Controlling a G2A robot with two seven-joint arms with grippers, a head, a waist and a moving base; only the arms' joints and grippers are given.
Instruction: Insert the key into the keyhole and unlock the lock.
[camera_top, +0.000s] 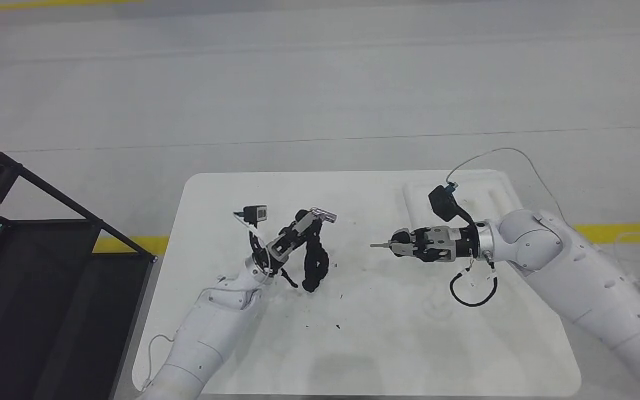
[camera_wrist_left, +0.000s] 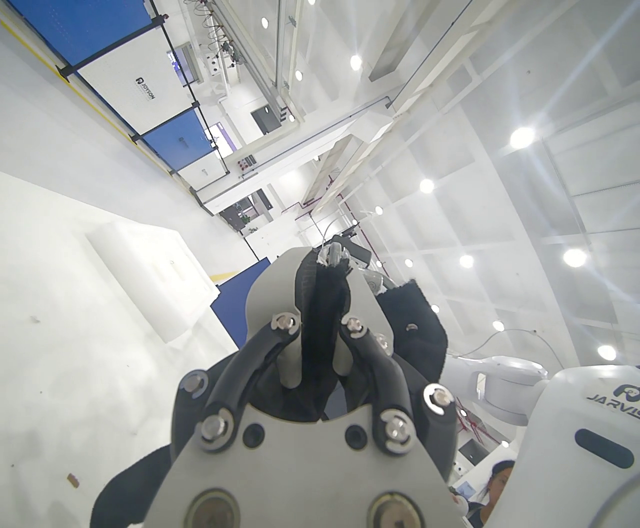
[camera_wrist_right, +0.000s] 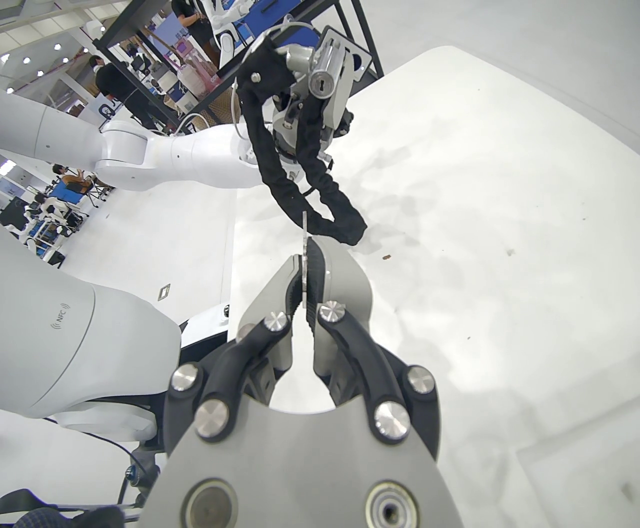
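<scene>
Left gripper (camera_wrist_left: 325, 280) is pinching shut on the black sleeve of the lock (camera_wrist_right: 330, 60), held aloft. Right gripper (camera_wrist_right: 306, 262) is clamping the key (camera_wrist_right: 304, 232), with the keyhole (camera_wrist_right: 321, 85) at its 9 o'clock in top view, well apart.

Risk: we are expecting the lock to swivel in that soft grip, so the blade skids off. The left wrist camera is sitting at the lock's 9 o'clock, not obstructing.
</scene>
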